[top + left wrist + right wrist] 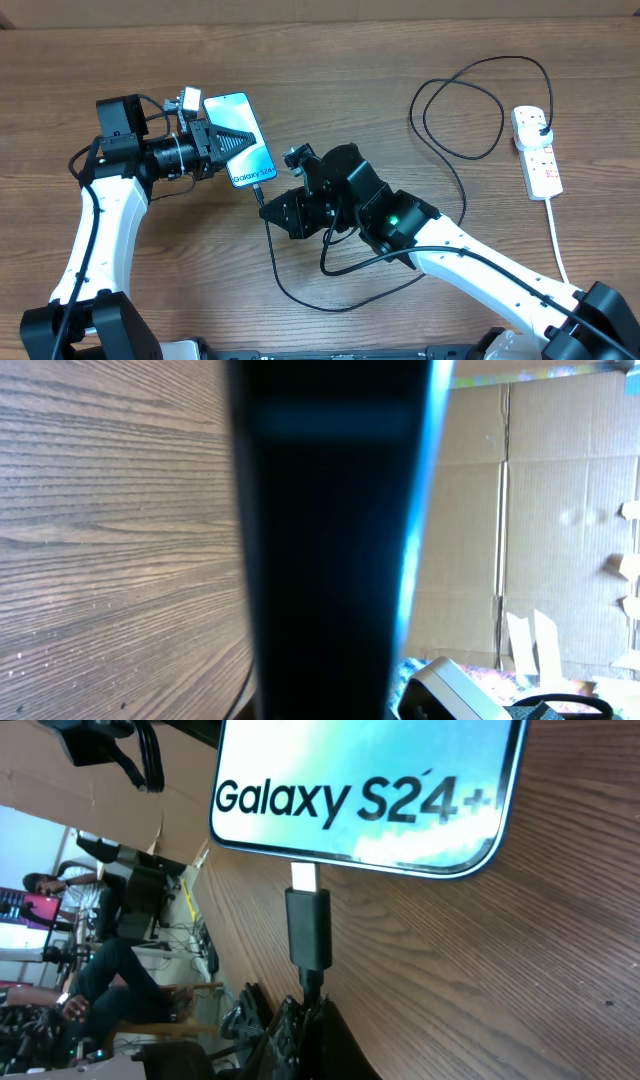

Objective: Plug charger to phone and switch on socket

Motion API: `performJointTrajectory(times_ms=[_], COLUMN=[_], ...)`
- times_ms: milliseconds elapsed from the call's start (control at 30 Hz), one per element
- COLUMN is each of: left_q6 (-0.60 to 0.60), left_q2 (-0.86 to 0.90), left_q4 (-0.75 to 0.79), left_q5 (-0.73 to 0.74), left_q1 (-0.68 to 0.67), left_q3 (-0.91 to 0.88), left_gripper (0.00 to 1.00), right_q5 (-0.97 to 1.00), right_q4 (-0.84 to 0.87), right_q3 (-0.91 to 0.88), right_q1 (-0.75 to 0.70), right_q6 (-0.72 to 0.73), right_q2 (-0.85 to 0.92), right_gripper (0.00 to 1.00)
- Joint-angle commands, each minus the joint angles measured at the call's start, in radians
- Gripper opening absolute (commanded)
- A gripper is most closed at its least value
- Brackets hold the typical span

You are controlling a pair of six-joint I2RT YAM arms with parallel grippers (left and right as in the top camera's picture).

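Two grippers are busy at the phone (252, 162), which is tilted off the table (420, 60). The left gripper (222, 140) is clamped across it from the side away from the socket, one dark finger lying over the screen. The right gripper (298, 1035), just below the phone's bottom edge, pinches the charger (275, 270) right behind its connector (308, 925).

From where the right wrist looks, the connector's metal tip (303, 877) meets the bottom edge of the phone but bare metal shows, so I'd say it isn't fully seated yet. The rest of the charger trails away from the phone in loose loops to the socket (537, 155), well apart on the far side, where its plug (538, 124) already sits.

To my eye the phone is light, rigid and slick, with glass that won't like being squeezed hard; a grip across the frame edges looks safest. The cable is limp and would buckle if pushed from farther back, so the hold belongs on the stiff connector body, pushing straight along it. The tip looks easy to bend if it goes in crooked. The socket's red switches (546, 172) probably need only a firm fingertip press.
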Motion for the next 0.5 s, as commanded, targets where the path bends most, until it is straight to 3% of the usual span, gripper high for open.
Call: performJointTrajectory(times_ms=[0, 467], left_q6=[-0.010, -0.007], left_q2=[-0.021, -0.021], left_q4=[0.006, 0.006], left_q5=[0.042, 0.077], left_q1=[0.001, -0.001], left_q3=[0.001, 0.001], left_gripper=[0.04, 0.04], right_q5=[0.011, 0.031], right_q4=[0.006, -0.013], right_q3=[-0.001, -0.001], right_q1=[-0.005, -0.021], right_q6=[0.000, 0.000], right_q2=[-0.030, -0.030], right_gripper=[0.04, 0.04])
